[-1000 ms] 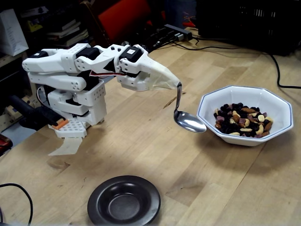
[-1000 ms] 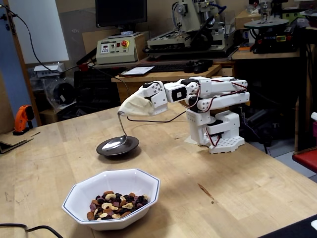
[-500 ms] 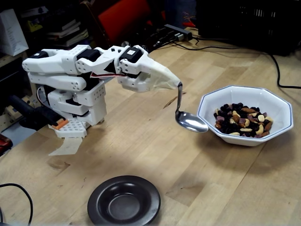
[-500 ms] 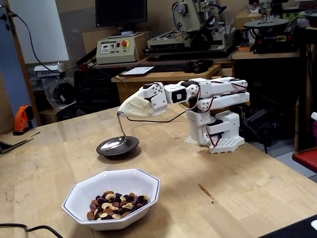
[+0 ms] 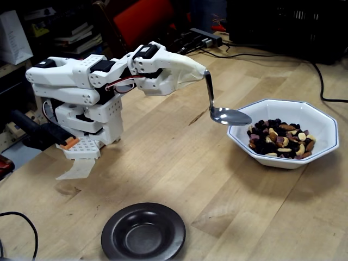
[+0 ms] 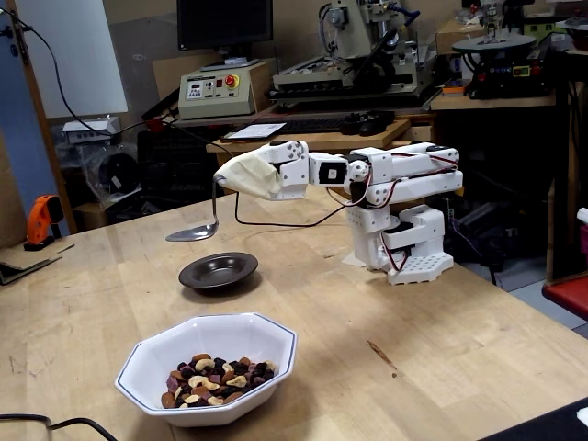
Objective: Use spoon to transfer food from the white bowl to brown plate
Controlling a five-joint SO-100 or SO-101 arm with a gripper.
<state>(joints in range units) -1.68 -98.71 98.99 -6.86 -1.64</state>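
- Hanging from the cloth-wrapped fingers (image 5: 202,73), the spoon (image 5: 220,111) is seen with its handle running nearly upright and its oval bowl turned outward, away from the arm, level above the near rim of the white bowl (image 5: 283,133).
- The handle's top end is clamped in the fingers; their opening is hidden by the wrap.
- The food (image 5: 280,140) is heaped in the white bowl.
- The brown plate (image 5: 143,234) is seen on the tabletop (image 5: 179,163), well apart.
- No writing can be read.

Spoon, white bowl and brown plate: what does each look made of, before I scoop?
The spoon looks like polished metal: silvery, mirror-like glints. The white bowl seems glazed ceramic: thick octagonal walls, soft sheen, thin blue rim line. The brown plate is glossy and dark, probably glazed ceramic, though plastic can't be ruled out.
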